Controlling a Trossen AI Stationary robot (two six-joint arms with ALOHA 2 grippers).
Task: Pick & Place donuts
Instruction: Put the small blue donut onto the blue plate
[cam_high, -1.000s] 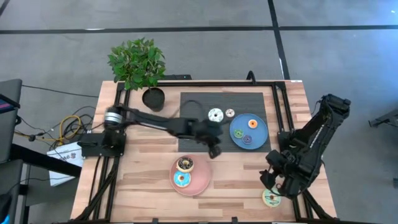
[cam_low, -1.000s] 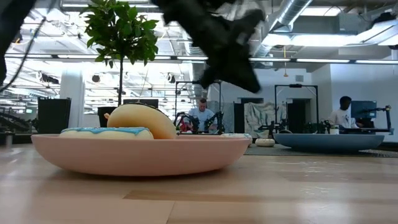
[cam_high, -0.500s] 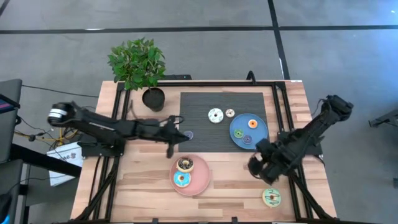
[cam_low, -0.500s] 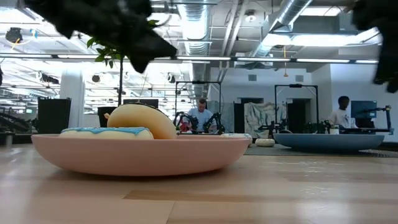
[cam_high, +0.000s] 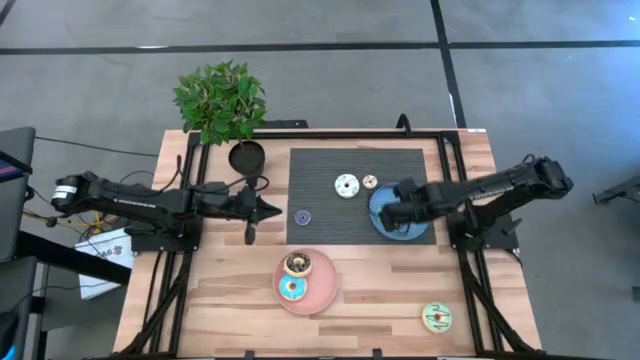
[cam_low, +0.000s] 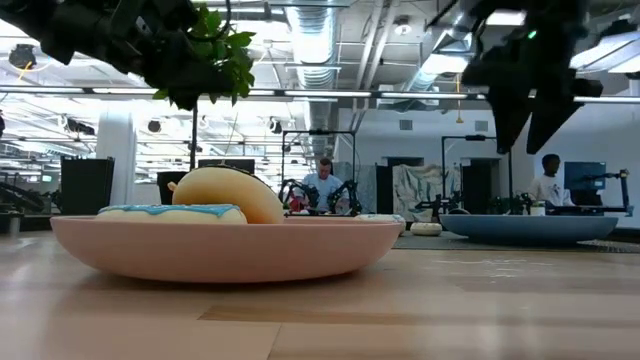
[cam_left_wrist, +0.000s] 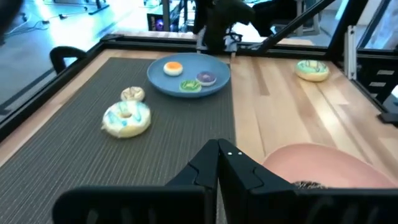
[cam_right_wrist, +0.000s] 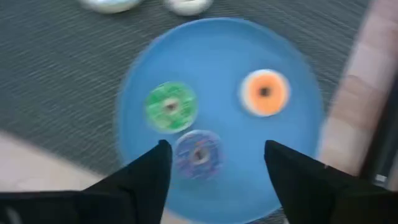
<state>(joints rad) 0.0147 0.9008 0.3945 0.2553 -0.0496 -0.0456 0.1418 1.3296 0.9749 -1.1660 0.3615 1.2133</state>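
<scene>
My right gripper (cam_right_wrist: 214, 163) hangs open above the round blue plate (cam_right_wrist: 292, 163), touching nothing. On that plate lie small green (cam_right_wrist: 171, 106), purple (cam_right_wrist: 199, 154) and orange (cam_right_wrist: 264, 92) donuts. My left gripper (cam_high: 255, 208) is shut and empty over the wood, left of the mat. A white donut (cam_high: 346, 185), a small cream one (cam_high: 370, 181) and a tiny purple one (cam_high: 302, 216) lie flat on the dark mat. The pink plate (cam_high: 322, 296) holds a brown (cam_high: 298, 263) and a blue (cam_high: 292, 289) donut. A green-yellow donut (cam_high: 436, 317) lies near the front right corner.
A potted plant (cam_high: 222, 105) stands at the far left corner, just beyond the left gripper. Black frame rails (cam_high: 462, 190) run along both sides of the table. Bare wood shows between the pink plate and the green-yellow donut.
My left gripper has drawn back from the middle of the mat toward the table's left edge, staying shut. My right gripper has swung from above the green-yellow donut at the near right corner toward the far side and now hangs over the blue plate. The donuts have kept still.
</scene>
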